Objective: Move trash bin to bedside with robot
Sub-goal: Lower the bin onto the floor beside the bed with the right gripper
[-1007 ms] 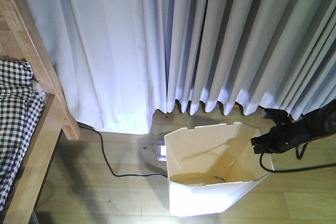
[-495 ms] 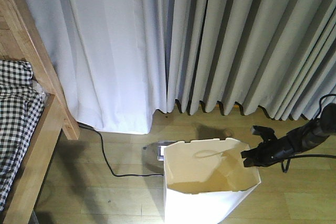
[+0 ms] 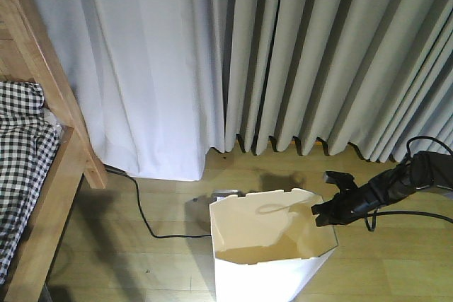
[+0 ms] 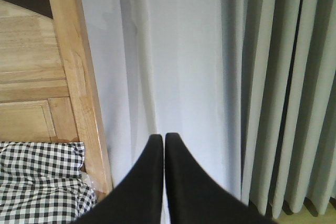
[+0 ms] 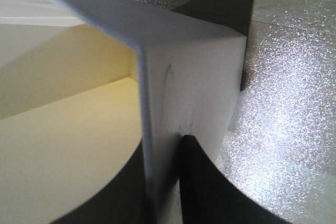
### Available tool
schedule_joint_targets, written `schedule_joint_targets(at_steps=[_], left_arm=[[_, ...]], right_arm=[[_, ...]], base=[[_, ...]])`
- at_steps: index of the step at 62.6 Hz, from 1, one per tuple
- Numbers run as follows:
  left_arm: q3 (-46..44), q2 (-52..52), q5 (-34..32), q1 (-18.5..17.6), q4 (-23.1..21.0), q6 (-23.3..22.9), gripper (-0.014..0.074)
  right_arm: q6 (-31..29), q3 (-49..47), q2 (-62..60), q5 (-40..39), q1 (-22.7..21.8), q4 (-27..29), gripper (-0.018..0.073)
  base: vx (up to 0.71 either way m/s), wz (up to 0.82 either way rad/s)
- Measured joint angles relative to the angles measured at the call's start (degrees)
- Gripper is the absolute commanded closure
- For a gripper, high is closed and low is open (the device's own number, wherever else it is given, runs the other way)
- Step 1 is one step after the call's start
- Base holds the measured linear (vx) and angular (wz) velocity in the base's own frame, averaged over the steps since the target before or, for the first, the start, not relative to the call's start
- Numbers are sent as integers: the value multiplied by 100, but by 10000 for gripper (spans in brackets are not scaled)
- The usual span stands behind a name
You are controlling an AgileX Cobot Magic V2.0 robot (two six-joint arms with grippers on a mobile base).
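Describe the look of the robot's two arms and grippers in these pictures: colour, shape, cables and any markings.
The right arm is slim and black, ending in a small black right gripper; a thin black cable loops off it. Close up, its jaws are smooth, matt black and curved. The left gripper has two plain black jaws tapering to pointed tips. No markings or labels show on either.

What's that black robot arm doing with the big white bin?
The right claw is pinching the rim of the trash bin, one finger inside the wall and one outside. The bin stands on the wooden floor in front of the curtains. The bedside, with its checked bedding, is off to the left, so the bin is not there yet. The left claw is shut and holds nothing.
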Motion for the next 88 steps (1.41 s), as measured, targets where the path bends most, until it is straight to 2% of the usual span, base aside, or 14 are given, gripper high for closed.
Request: schedule_joint_targets(at_steps=[9,17,26,39,44,55,71,78,88], left_arm=[[0,0,0,0,0,0,603],[0,0,0,0,0,0,603],[0,0,0,0,0,0,603],[0,0,0,0,0,0,603],[0,0,0,0,0,0,603],[0,0,0,0,0,0,603],[0,0,0,0,0,0,603],[0,0,0,0,0,0,603],[0,0,0,0,0,0,603]], right_arm=[[158,-6,0,-12,21,-31,484],[266,-19,11,33,26,19,412],[283,-19,29,218,32,98,293],[357,-19,29,380,43,204,71],[374,-24,29,415,55,226,27],[374,-24,29,166,55,203,25],[344,-12,-17,249,55,219,28],[72,167,-247,229,55,231,28],[-533,1096,-924,-329,55,743,28]], base=[[0,0],[0,0],[0,0],[0,0],[0,0],[0,0],[0,0],[0,0],[0,0]])
